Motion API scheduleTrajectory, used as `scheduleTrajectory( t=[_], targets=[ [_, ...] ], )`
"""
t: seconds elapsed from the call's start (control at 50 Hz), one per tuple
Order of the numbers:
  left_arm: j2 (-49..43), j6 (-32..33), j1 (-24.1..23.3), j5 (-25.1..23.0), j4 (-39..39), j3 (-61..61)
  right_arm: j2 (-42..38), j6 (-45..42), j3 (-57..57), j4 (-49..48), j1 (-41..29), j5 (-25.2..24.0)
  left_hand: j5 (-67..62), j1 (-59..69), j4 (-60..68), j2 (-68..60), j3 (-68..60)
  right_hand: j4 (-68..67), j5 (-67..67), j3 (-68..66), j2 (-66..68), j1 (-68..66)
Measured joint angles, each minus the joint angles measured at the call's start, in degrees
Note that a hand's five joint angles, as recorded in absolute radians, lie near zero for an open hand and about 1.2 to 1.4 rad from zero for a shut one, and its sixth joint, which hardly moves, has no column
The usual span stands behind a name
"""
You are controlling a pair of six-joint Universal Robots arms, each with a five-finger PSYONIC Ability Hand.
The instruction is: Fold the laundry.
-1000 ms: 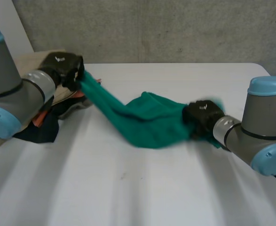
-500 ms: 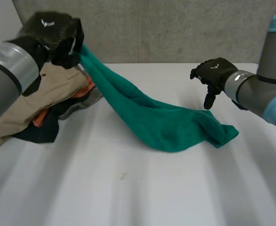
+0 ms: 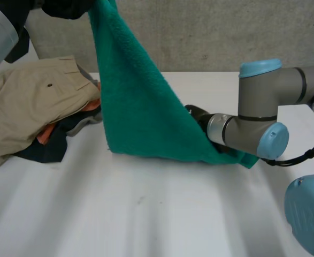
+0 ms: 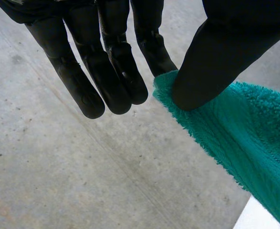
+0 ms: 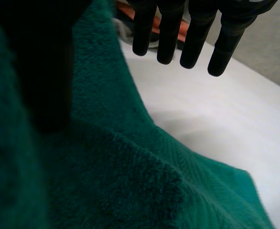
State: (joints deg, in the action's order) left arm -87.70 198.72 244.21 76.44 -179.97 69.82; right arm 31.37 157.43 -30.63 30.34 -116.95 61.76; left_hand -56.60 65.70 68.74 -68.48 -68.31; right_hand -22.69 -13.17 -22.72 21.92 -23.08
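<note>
Fingers (image 4: 151,50) and thumb of our left hand (image 3: 66,6) pinch a corner of the green terry towel (image 3: 140,107), raised high, hem on the white surface (image 3: 146,214). Right hand (image 5: 195,33) straight-fingered, spread, holding nothing. Opening-out step, we judge; next, right must grip another corner.

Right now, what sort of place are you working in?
Probably a lab or test bench, not a home: a bare white table, a raw concrete wall behind it, and a clothes pile beside the green towel.
</note>
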Motion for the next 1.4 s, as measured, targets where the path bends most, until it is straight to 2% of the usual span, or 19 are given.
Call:
scheduleTrajectory(
  t=[0.12,0.18,0.2,0.24,0.28,0.34,0.4,0.48,0.56,0.62,0.72,0.82,0.9,1.0,1.04,1.1,1.16,1.32,1.4],
  targets=[
    [-0.1,-0.2,1.6,0.1,1.0,-1.9,0.2,-1.7,-2.3,0.9,-1.9,0.8,0.0,0.0,0.0,0.0,0.0,-2.7,-2.4,-1.9,1.0,-2.2],
    [-0.1,-0.3,2.9,0.0,1.5,-2.7,0.1,-4.9,-2.7,2.3,-2.3,1.1,0.0,0.0,0.0,0.0,0.0,-15.3,-15.1,-15.2,16.8,-16.0],
    [-0.2,-0.4,3.5,0.0,1.7,-3.1,0.0,-6.3,-2.5,2.9,-2.3,1.0,0.0,0.0,0.0,0.0,0.0,-25.9,-24.5,-25.9,27.0,-25.6],
    [-0.2,-0.5,4.4,-0.1,1.9,-3.7,0.0,-8.3,-1.6,3.8,-2.3,1.0,0.0,0.0,0.0,0.0,0.0,-38.8,-38.4,-39.2,40.6,-38.6],
    [-0.4,-0.7,5.4,-0.1,2.2,-4.3,0.1,-10.1,0.8,4.8,-2.1,1.0,0.0,0.0,0.0,0.0,0.0,-44.3,-42.8,-43.8,45.0,-40.4],
    [-0.8,-1.1,6.7,-0.1,2.5,-5.4,1.0,-9.2,7.2,4.5,-0.9,1.6,0.0,0.0,0.0,0.0,0.0,-45.4,-43.1,-44.7,45.2,-40.4],
    [-1.4,-1.3,7.5,0.1,2.5,-6.2,2.2,-4.4,12.9,1.4,0.9,3.4,0.0,0.0,0.0,0.0,0.0,-45.4,-43.1,-44.7,45.2,-40.4],
    [-2.5,-2.0,8.8,1.1,2.5,-7.3,6.4,9.0,18.0,-8.3,4.7,10.4,0.0,0.0,0.0,0.0,0.0,-45.4,-43.1,-44.7,45.2,-40.4],
    [-3.7,-2.9,9.7,2.9,2.4,-8.0,13.0,19.1,13.9,-18.0,8.3,16.9,0.0,0.0,0.0,0.0,0.0,-45.4,-43.1,-44.7,45.2,-40.4],
    [-4.7,-3.3,9.9,4.3,2.3,-7.9,18.5,21.5,6.0,-23.4,10.2,18.4,0.0,0.0,0.0,0.0,0.0,-45.4,-43.5,-44.7,45.2,-40.4],
    [-7.2,-3.6,10.1,5.9,2.3,-6.4,26.4,18.7,-9.8,-29.3,11.9,16.7,0.0,0.0,0.0,0.0,0.0,-45.4,-43.5,-44.8,45.2,-40.4],
    [-11.9,-3.7,10.4,6.4,2.2,-1.9,32.5,12.4,-29.1,-33.6,13.0,13.6,0.0,0.0,0.0,0.0,0.0,-45.4,-43.5,-44.9,45.2,-40.4],
    [-17.3,-3.5,9.9,6.4,1.9,2.4,33.2,7.4,-40.4,-34.9,13.1,11.5,0.0,0.0,0.0,0.0,0.0,-45.4,-43.5,-44.9,45.2,-40.4],
    [-25.3,-3.0,8.8,6.9,1.7,5.9,29.9,1.4,-48.5,-34.8,12.9,10.3,0.0,0.0,0.0,0.0,0.0,-45.5,-43.5,-44.9,45.2,-40.4],
    [-27.8,-2.6,8.6,7.1,1.8,6.4,28.4,-0.5,-49.7,-33.7,12.8,10.3,0.0,0.0,0.0,0.0,0.0,-45.4,-43.5,-44.8,45.1,-40.4],
    [-30.7,-1.8,8.9,7.4,2.4,6.5,26.5,-3.0,-49.4,-30.1,12.9,10.6,0.0,0.0,0.0,0.0,0.0,-21.3,-20.2,-20.4,20.6,-19.6],
    [-31.1,-1.1,9.4,7.4,3.2,6.2,26.2,-3.7,-46.9,-25.8,13.4,10.9,0.0,0.0,0.0,0.0,0.0,-11.0,-9.6,-11.0,11.9,-10.8],
    [-27.6,-0.6,9.9,6.3,4.1,6.7,27.6,-2.8,-37.5,-15.4,15.4,11.6,0.0,0.0,0.0,0.0,0.0,-5.6,-4.1,-6.1,7.0,-5.8],
    [-26.8,-0.4,9.9,5.7,3.9,7.5,26.5,-6.1,-32.8,-10.5,16.4,12.5,0.0,0.0,0.0,0.0,0.0,-5.7,-4.5,-6.2,7.0,-5.8]
  ],
)
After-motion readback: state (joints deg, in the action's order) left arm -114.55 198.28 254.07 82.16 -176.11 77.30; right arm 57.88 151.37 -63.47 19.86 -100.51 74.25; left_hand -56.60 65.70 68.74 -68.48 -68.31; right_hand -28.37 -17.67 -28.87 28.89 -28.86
